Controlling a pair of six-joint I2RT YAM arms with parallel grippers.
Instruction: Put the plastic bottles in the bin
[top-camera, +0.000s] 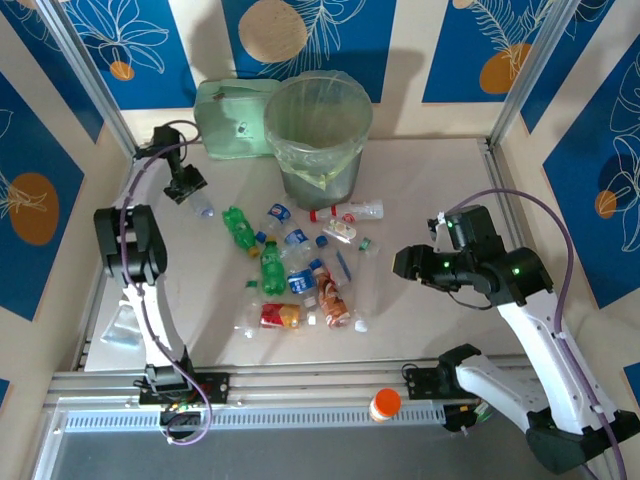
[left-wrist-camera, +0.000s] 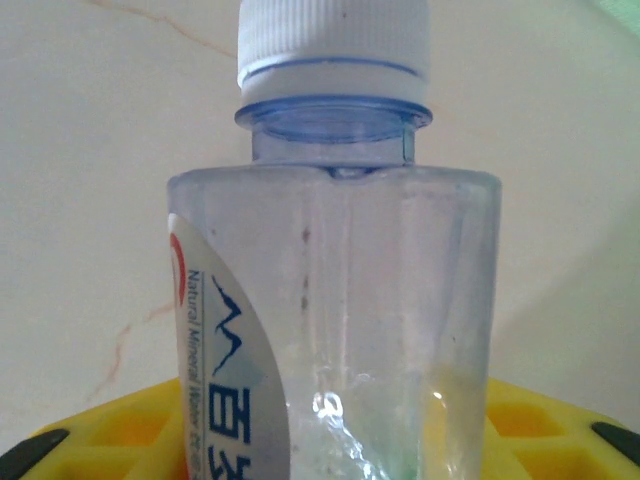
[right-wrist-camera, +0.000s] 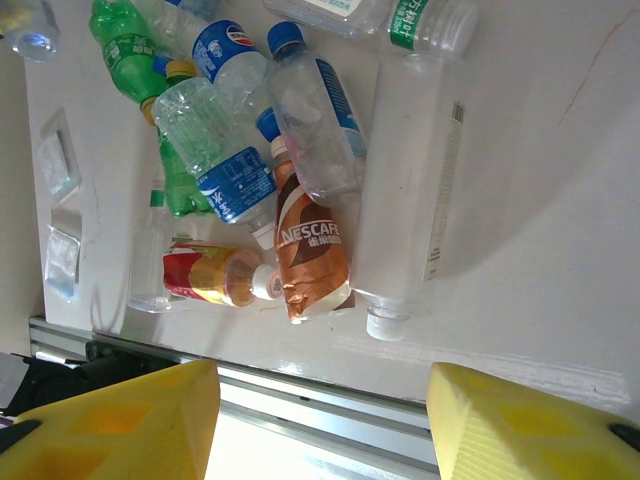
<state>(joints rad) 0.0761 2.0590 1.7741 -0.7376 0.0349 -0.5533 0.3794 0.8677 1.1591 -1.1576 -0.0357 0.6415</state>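
Where the table (top-camera: 440, 180) met the left wall, the left gripper (top-camera: 188, 188) was down low. Its yellow fingers (left-wrist-camera: 120, 435) were still part open, just reaching a clear bottle (left-wrist-camera: 340, 300) with a white cap. To the right, a flat green case (top-camera: 232, 120) lay at the back, touching the bin (top-camera: 322, 185). The bin stood upright with its bag open at the top.

The other plastic bottles (top-camera: 295, 270) lay on their sides in a heap in front of the bin, many of them touching. A green bottle (top-camera: 272, 268) and a brown coffee bottle (right-wrist-camera: 312, 250) lay in the heap beside a long clear bottle (right-wrist-camera: 410, 190). An orange-capped jar (top-camera: 385, 404) stood on the near rail. The right gripper (top-camera: 405, 263) hung just right of the heap, its fingers wide apart and holding nothing.
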